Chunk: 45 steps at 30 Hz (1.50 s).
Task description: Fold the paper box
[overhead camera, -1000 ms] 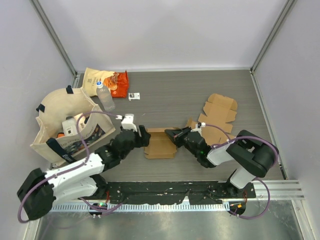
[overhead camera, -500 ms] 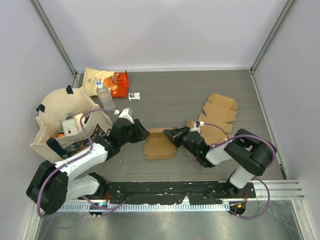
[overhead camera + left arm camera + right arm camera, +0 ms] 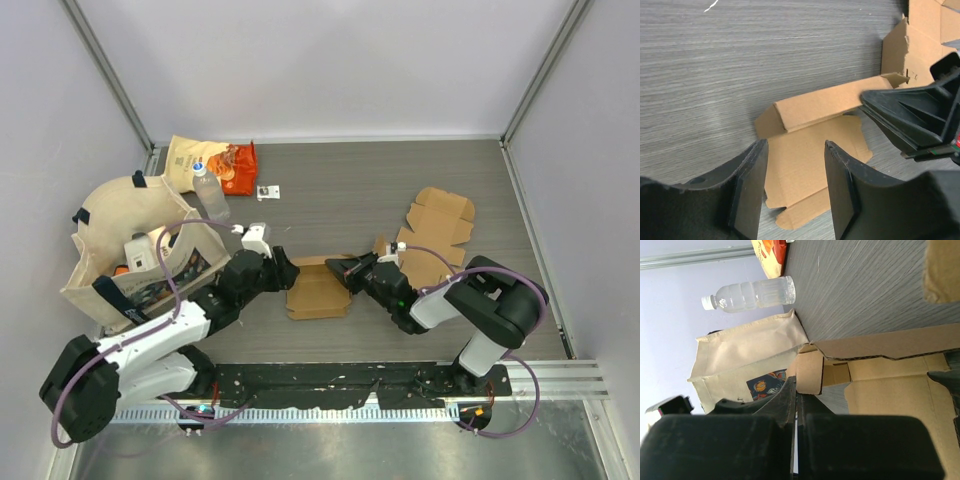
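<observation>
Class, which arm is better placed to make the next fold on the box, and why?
Left, likely. The left fingers are open over the box, free to grip it. The right fingers are shut, their tip against the raised wall.

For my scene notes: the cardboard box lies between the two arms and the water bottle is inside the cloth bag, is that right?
Not quite. The water bottle is outside the cloth bag, on the table beside it; the top view shows this. The cardboard box does lie between the left arm and the right arm.
</observation>
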Each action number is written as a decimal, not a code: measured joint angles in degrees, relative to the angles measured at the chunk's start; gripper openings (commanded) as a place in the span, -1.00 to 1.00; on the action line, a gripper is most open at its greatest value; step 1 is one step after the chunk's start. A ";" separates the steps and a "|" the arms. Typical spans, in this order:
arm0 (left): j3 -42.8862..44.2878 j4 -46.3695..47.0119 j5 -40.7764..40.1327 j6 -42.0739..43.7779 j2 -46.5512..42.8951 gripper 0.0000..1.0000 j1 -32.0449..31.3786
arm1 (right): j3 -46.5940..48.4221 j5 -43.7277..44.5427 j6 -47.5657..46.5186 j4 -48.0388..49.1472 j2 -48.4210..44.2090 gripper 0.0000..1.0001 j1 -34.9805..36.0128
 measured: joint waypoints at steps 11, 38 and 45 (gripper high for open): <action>1.14 -1.70 -21.59 7.34 8.02 -0.22 -13.92 | 1.42 -0.48 0.50 -1.53 0.35 -0.99 0.00; 4.13 13.49 -43.45 15.69 23.76 -0.92 -17.77 | 2.01 -7.30 -10.80 -14.27 -6.47 0.38 -4.07; 3.32 14.36 -44.41 16.28 23.71 -1.00 -17.77 | 4.76 -12.61 -33.64 -46.42 -27.61 0.38 -5.57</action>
